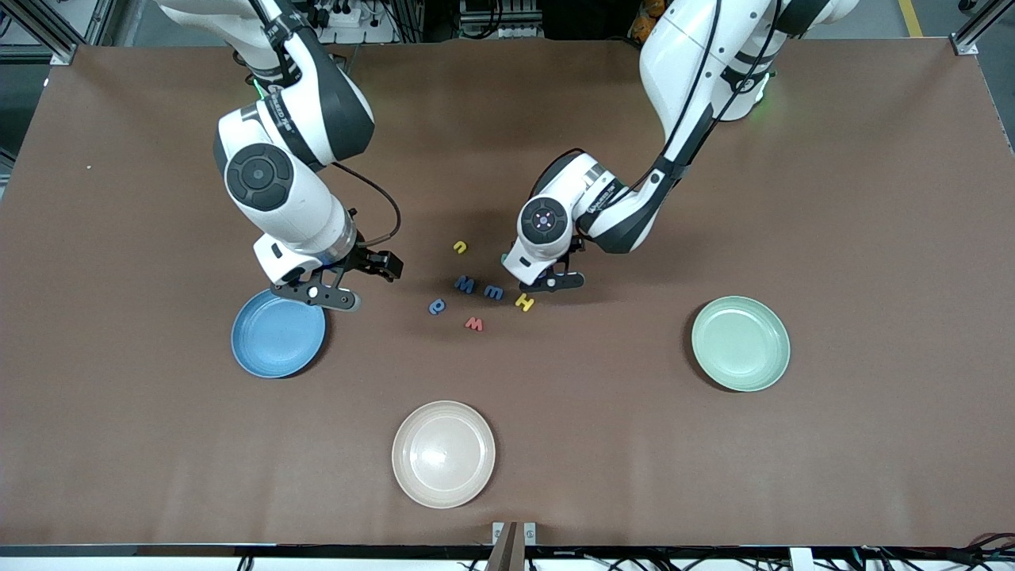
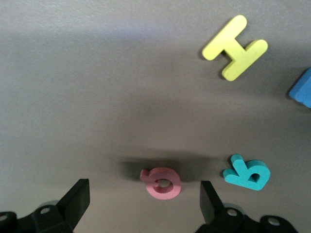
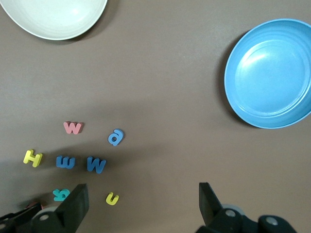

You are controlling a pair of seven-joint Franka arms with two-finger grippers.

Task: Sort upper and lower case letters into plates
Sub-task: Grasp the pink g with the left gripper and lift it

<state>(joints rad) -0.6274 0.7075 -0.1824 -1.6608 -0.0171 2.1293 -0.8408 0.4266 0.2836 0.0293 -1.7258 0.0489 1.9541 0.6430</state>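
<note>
Closest to the front camera: beige plate (image 1: 443,454), bare, near the table edge. Farther back, blue plate (image 1: 278,333) toward the right arm's end, mint plate (image 1: 741,343) toward the left arm's end, both with nothing in them.

Letters all loose on the brown table (image 1: 872,238) between those two plates: red w (image 1: 474,323) nearest the camera, then blue a (image 1: 437,306), yellow H (image 1: 524,301), blue m (image 1: 493,293), blue W (image 1: 465,284), and yellow u (image 1: 460,247) farthest back. Also a teal R (image 2: 248,173) and a pink letter (image 2: 161,182) in the left wrist view, mostly hidden under that arm from the front. Pink one looks like an a or an e, hard to say.

Left gripper (image 1: 553,280): arm bent sharply at the elbow, wrist down low over the cluster right by the H, fingers (image 2: 212,199) spread wide either side of the pink letter, gripping nothing.

Right gripper (image 1: 331,296): forearm angled down, hanging over the back rim of the blue plate, fingers (image 3: 210,202) wide apart too, nothing in them.
</note>
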